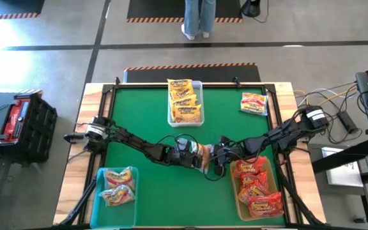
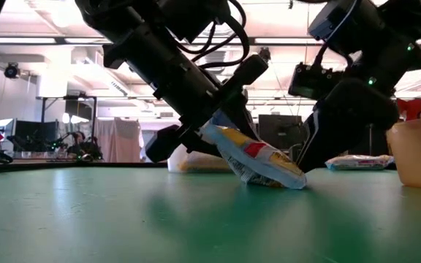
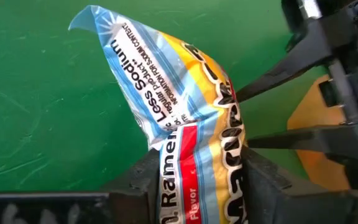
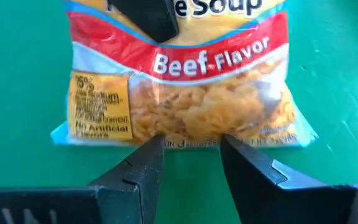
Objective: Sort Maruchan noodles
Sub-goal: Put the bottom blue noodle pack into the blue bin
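One Maruchan noodles packet point(image 1: 203, 156), yellow and pale blue with a red band, stands tilted at the table's middle between my two grippers. Its lower end point(image 2: 278, 180) rests on the green table. My left gripper point(image 1: 193, 155) comes in from the left and is shut on the packet's raised end. My right gripper point(image 4: 191, 146) reaches in from the right, slanting down. Its fingers stand apart at the packet's sealed lower edge point(image 4: 185, 143), with green table showing between them. My left gripper pinches the packet's raised end point(image 3: 197, 155) between its two fingers point(image 3: 143, 180), and the wrapper buckles there. The fingers slant down from the table's left. The packet is tilted, its other end on the table. My right gripper's fingertips point(image 4: 156, 146) meet the sealed edge; whether they touch it, I cannot tell.
A clear bin point(image 1: 200, 86) at the far middle holds yellow packets. A teal bin point(image 1: 99, 201) stands near left, and an orange bin point(image 1: 235, 191) with red packets near right. A loose packet point(image 1: 254, 102) lies far right. A person's legs point(image 1: 199, 19) stand beyond the table.
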You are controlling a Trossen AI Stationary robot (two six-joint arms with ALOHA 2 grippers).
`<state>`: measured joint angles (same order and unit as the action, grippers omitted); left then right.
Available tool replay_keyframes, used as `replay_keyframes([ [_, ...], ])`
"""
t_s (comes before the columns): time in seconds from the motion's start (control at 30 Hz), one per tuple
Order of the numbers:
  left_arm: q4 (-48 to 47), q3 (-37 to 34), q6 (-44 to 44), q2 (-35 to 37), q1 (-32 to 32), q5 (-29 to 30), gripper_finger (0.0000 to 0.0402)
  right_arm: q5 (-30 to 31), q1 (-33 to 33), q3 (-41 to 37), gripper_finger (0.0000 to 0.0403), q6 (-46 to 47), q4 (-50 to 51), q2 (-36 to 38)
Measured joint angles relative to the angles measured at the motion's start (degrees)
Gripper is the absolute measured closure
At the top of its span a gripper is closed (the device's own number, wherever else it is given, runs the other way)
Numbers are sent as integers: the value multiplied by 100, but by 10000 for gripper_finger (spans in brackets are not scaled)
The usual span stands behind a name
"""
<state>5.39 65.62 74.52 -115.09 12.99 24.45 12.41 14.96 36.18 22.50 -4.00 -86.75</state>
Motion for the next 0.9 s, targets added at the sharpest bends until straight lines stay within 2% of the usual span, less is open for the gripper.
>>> replay_keyframes([
  [0.23,-51,-1,-253,58,-5,-145,283,15,2,-2,252,-62,515,679],
  [0.5,-144,1,-1926,474,-7,-1550,284,62,0,-2,252,-321,793,1259],
  [0.77,-663,4,-2526,1164,56,-2533,284,63,0,-57,252,-361,1024,1235],
  [0.9,-1266,7,-2761,1688,198,-3014,284,62,0,-85,252,-359,1034,1117],
])
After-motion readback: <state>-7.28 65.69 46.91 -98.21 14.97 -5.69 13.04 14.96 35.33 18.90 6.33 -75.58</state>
